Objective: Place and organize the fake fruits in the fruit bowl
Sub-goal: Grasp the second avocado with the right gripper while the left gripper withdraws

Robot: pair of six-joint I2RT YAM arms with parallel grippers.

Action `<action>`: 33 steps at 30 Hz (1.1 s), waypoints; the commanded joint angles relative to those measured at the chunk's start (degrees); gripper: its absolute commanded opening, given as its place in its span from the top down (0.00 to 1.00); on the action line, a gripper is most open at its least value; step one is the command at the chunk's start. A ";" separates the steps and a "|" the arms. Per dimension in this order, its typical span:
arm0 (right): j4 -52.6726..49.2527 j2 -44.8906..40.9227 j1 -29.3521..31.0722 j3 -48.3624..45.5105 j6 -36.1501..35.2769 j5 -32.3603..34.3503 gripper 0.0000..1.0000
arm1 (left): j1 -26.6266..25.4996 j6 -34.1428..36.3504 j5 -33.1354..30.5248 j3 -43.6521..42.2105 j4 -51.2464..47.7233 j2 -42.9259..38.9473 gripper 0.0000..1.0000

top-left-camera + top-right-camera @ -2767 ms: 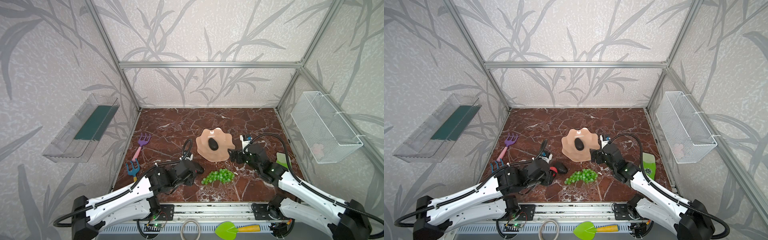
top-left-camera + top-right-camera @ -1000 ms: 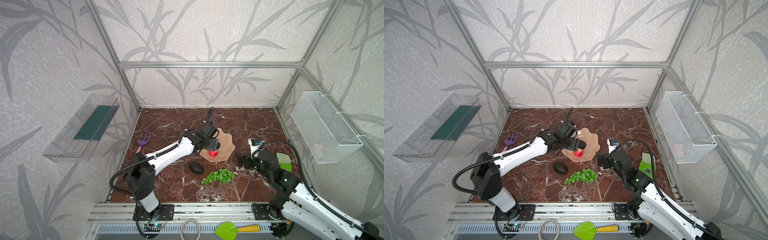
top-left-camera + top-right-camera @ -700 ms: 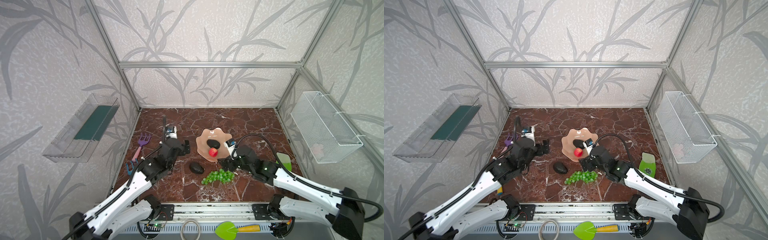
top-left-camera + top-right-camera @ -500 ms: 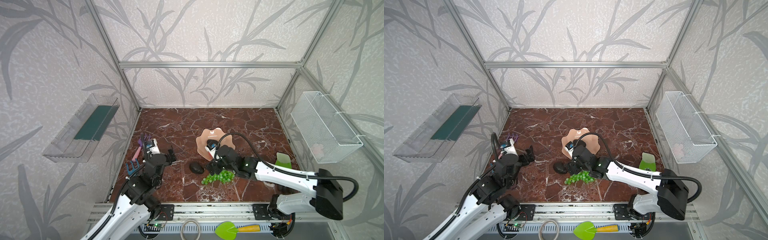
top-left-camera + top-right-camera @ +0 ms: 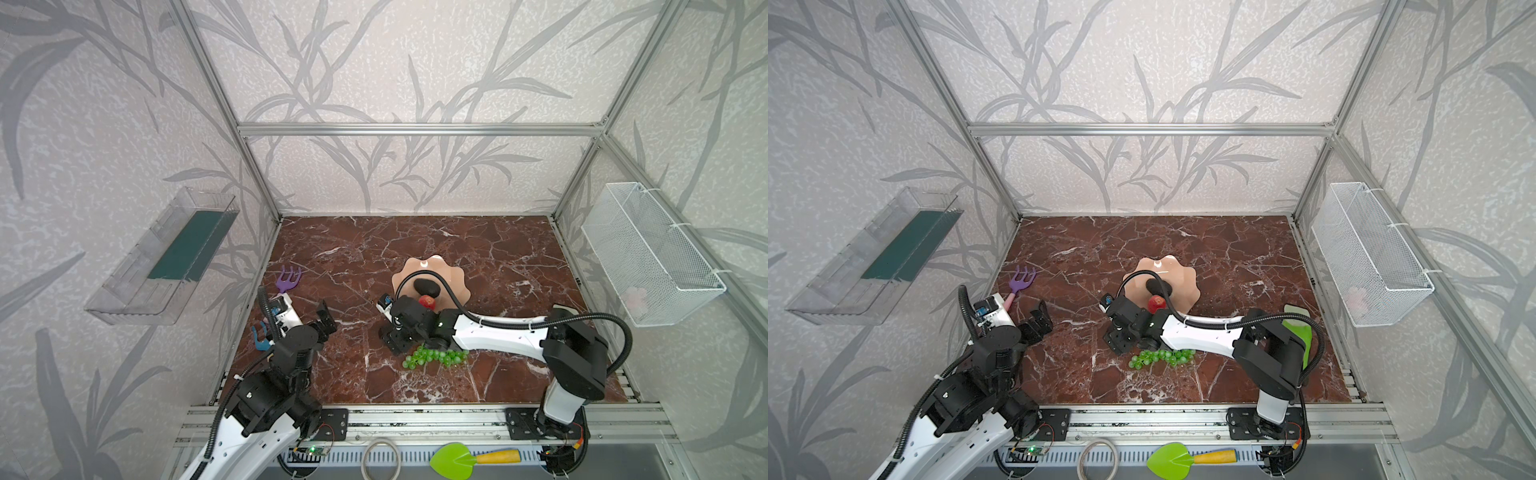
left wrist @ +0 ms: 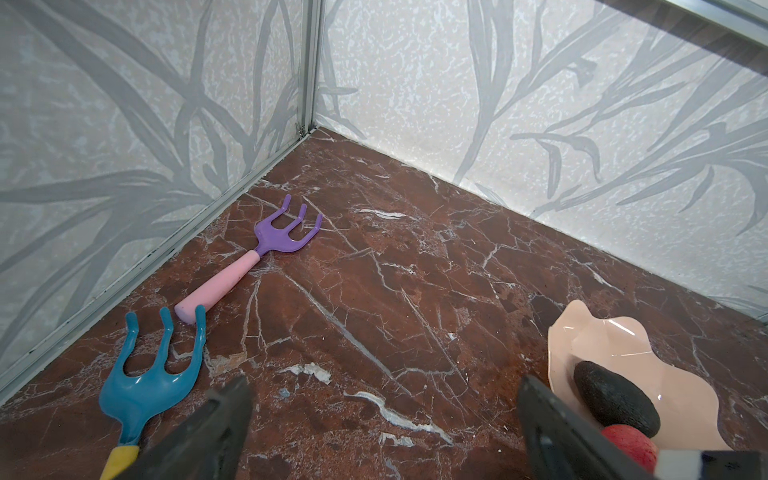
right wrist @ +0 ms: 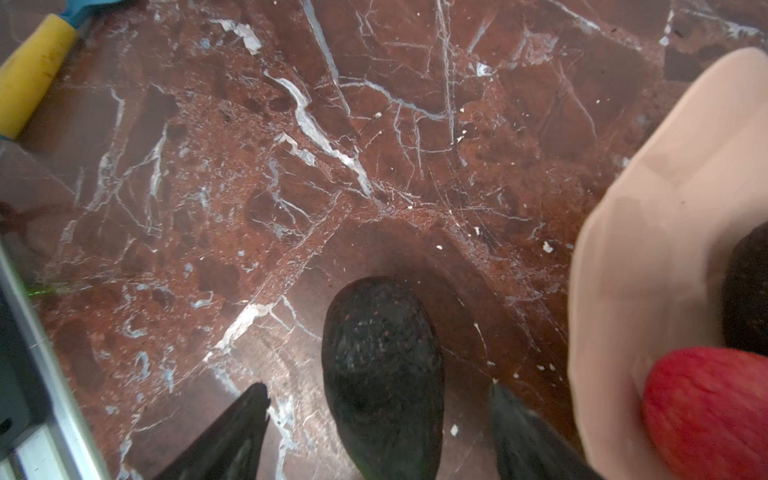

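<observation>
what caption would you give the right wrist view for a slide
Right gripper, jaws open, straddling an avocado on the marble beside the fruit bowl, which holds another avocado and a red fruit.

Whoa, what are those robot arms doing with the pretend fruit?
They are putting fake fruit into the pink bowl. One dark avocado and the red fruit lie in it already. The right pincer is open, its fingers on either side of the other avocado on the table, not squeezing it yet. The green grapes lie on the table beside that arm. The left pincer is open and empty, over by the purple rake and blue rake.
</observation>
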 commanded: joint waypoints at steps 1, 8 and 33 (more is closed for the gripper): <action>-0.09 2.67 -0.06 2.08 0.66 2.29 0.17 | 0.34 -1.02 -1.82 0.87 -1.31 0.38 0.00; -0.28 7.35 -0.11 4.21 0.99 2.63 0.24 | 0.32 -0.75 -1.42 0.86 -1.13 0.31 0.00; -1.93 -24.59 -19.76 -9.89 4.15 3.81 0.56 | 0.44 0.04 0.15 0.89 0.51 1.28 0.00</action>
